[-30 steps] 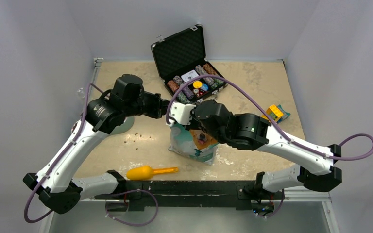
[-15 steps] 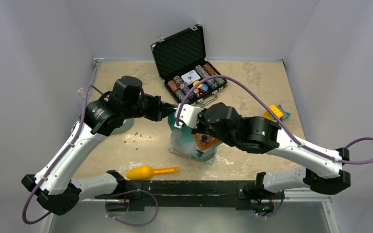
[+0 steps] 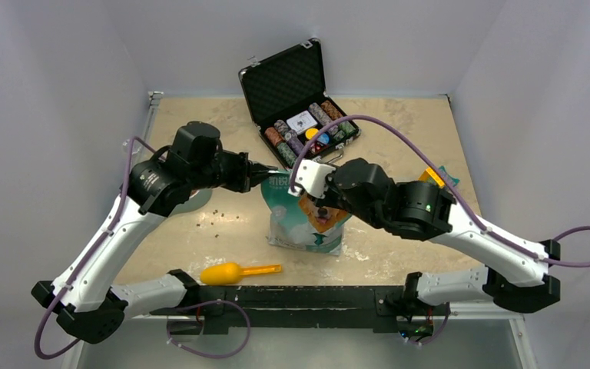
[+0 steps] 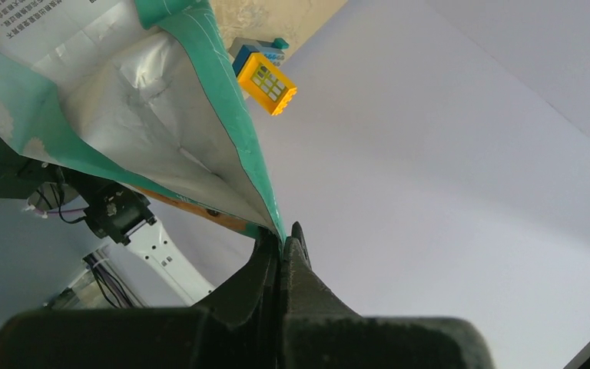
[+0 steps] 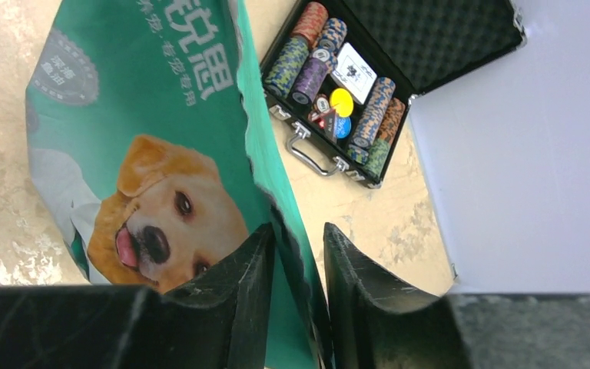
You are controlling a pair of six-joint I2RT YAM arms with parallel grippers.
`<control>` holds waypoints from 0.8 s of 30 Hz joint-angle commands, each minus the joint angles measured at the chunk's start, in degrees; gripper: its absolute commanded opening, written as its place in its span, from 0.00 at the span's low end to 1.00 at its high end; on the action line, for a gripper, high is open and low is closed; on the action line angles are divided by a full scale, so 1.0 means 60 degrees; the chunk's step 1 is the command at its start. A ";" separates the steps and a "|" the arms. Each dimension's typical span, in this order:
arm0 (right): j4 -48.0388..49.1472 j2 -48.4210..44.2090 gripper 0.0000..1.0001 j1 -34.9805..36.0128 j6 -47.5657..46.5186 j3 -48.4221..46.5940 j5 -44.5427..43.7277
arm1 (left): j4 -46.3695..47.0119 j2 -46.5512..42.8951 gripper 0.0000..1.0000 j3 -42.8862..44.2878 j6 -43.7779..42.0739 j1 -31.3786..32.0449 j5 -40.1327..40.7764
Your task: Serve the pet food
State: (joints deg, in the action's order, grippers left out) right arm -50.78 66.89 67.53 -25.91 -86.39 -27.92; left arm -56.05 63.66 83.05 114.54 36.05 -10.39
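Left claw (image 4: pixel 283 237) clenches the teal pouch (image 3: pixel 299 231) rim, centre frame; right claw (image 5: pixel 298 231) straddles that rim, parted.

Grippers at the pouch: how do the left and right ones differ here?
The left gripper is shut, pinching the pouch by its edge. The right gripper has its jaws apart, with the edge running between them unclamped. In the top view the left gripper meets the pouch at its top left corner, while the right gripper sits further right along the top. Both are at the pouch's upper edge.
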 commanded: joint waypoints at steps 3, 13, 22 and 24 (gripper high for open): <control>0.0221 0.0960 0.36 0.0504 -0.0564 -0.1163 -0.0021 | 0.0430 -0.0415 0.00 0.0353 0.0254 -0.0104 -0.0112; 0.0678 0.3193 0.28 0.0827 -0.0963 -0.2923 -0.0464 | 0.0223 -0.0399 0.00 0.0544 0.0761 -0.0093 -0.0447; 0.0116 0.3319 0.00 0.0605 -0.0129 -0.3247 -0.1278 | 0.0160 -0.0389 0.00 0.0591 0.0748 -0.0093 -0.0334; 0.0120 0.2938 0.00 0.0516 0.0012 -0.2991 -0.1053 | 0.0154 -0.0427 0.00 0.0559 0.0748 -0.0105 -0.0236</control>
State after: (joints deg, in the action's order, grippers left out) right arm -49.60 87.18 72.95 -29.06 -102.21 -31.11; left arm -58.08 63.07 83.05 117.91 35.97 -11.55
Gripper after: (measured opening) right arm 0.023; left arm 0.021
